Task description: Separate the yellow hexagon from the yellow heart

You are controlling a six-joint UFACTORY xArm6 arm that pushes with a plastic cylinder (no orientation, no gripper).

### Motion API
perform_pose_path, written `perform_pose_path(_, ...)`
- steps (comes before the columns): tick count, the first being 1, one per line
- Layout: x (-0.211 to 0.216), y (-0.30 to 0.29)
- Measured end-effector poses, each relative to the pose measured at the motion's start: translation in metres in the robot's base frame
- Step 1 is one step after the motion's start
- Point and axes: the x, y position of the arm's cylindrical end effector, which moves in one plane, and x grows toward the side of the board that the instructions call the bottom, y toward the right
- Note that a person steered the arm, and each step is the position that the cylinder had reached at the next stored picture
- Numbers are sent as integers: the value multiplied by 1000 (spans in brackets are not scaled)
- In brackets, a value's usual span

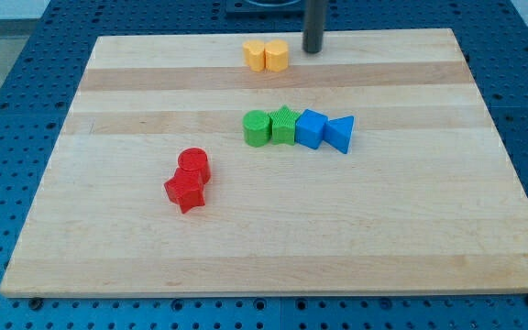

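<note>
Two yellow blocks [265, 55], two green [270, 126], two blue [324, 130], two red [189, 180].

Pale wooden board [273, 238] atop blue perforated table [7, 101]; even light.

Pale wood board [273, 229], smooth matt grain; blue perforated table [7, 82].

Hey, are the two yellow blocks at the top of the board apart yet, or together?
Together: the yellow heart and yellow hexagon sit side by side, touching. My tip stands just to their right, apart.
</note>
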Motion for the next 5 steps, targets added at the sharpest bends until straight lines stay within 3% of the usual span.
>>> perform_pose_path(2, 34, -80)
perform_pose_path(3, 27, -52)
perform_pose_path(4, -12, -39)
perform_pose_path(5, -17, -60)
